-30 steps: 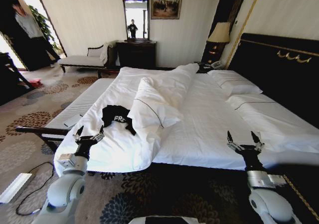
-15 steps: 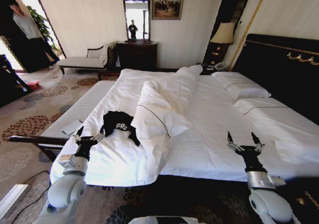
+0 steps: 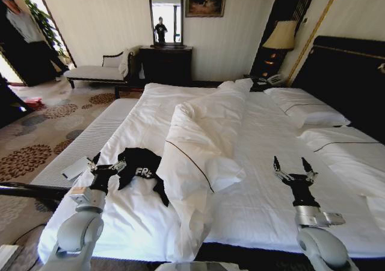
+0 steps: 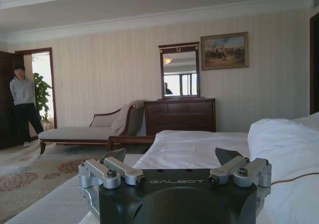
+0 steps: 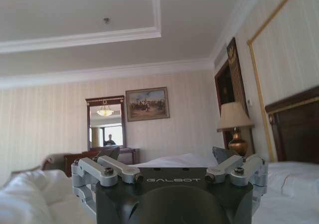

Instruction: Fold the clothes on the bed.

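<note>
A large bed (image 3: 271, 180) with white sheets and a tall dark headboard stretches away from the robot, which stands at its long side. On the bed's left half, near the robot's side and close to the foot edge, lies 1 black T-shirt (image 3: 139, 170) with white lettering. It is crumpled in a loose heap, not spread flat and not folded. Its right side touches a rumpled white duvet (image 3: 201, 141), which runs as a long ridge up the middle of the bed toward the far side and may cover a little of the shirt. 2 white pillows (image 3: 307, 111) rest against the headboard on the right.

The left pincer (image 3: 107, 163) hangs just above the bed at the shirt's left edge, fingers spread wide and grasping nothing; whether a fingertip touches the cloth cannot be told. The right pincer (image 3: 294, 167) hovers over bare sheet on the bed's right half, well apart from the shirt, also spread wide and empty.

By the look of it, the folding has not begun: the shirt must first be gripped, pulled clear of the duvet and laid flat before any fold can be made.
</note>
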You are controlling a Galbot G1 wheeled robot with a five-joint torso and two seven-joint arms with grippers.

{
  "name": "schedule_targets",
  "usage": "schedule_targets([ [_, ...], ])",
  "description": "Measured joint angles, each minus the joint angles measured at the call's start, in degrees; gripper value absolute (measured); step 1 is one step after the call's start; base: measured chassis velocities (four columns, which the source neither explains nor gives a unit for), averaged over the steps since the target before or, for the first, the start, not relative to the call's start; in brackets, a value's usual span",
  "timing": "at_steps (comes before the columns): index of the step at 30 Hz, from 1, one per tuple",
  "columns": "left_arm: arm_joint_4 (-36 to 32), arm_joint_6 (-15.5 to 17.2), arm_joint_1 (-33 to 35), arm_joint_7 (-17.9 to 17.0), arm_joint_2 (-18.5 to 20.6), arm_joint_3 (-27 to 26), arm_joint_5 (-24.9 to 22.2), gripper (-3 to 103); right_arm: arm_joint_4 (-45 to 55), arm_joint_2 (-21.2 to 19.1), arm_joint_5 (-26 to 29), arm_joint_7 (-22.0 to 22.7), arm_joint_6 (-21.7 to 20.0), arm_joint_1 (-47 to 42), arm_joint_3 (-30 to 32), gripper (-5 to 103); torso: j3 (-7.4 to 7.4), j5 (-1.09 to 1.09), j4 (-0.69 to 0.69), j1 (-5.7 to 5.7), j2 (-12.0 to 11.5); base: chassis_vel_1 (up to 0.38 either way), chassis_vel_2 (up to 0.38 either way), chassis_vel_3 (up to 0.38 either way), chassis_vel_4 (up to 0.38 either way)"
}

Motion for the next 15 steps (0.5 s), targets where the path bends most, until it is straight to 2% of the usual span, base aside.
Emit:
schedule_targets([
  [3, -0.04, 0.16, -0.08, -0.36, 0.25, -1.21, -0.71, 100, 5.37, -1.39, 16.39, -0.04, -3.51, -0.34, -4.29, 100, -0.01, -0.02, 0.03, -0.02, 0.03, 0.036, -0.043, -0.027, 0.048],
  [4, -0.04, 0.16, -0.08, -0.36, 0.25, -1.21, -0.71, 100, 5.37, -1.39, 16.39, -0.04, -3.51, -0.34, -4.29, 100, -0.01, -0.02, 0.03, -0.02, 0.03, 0.054, -0.048, -0.052, 0.072],
  [7, -0.74, 0.4, 0.21, -0.77, 0.47, -1.84, -1.03, 100, 8.85, -2.72, 27.61, 1.32, -6.75, 0.9, -8.37, 100, 0.01, -0.02, 0.03, 0.02, 0.02, 0.007, -0.016, -0.017, 0.011],
  [9, -1.03, 0.47, 0.56, -0.83, 0.44, -1.87, -0.92, 100, 9.44, -3.5, 31.23, 1.22, -7.47, 1.93, -11.11, 100, 0.04, -0.02, 0.04, 0.09, -0.01, 0.0, 0.0, 0.0, 0.0],
  [15, -1.34, 0.49, 1.42, -0.89, -0.13, -1.85, 0.06, 100, 6.94, -4.74, 33.3, -0.21, -7.61, 4.24, -17.15, 100, 0.04, -0.01, 0.02, 0.1, -0.02, 0.0, 0.0, 0.0, 0.0],
])
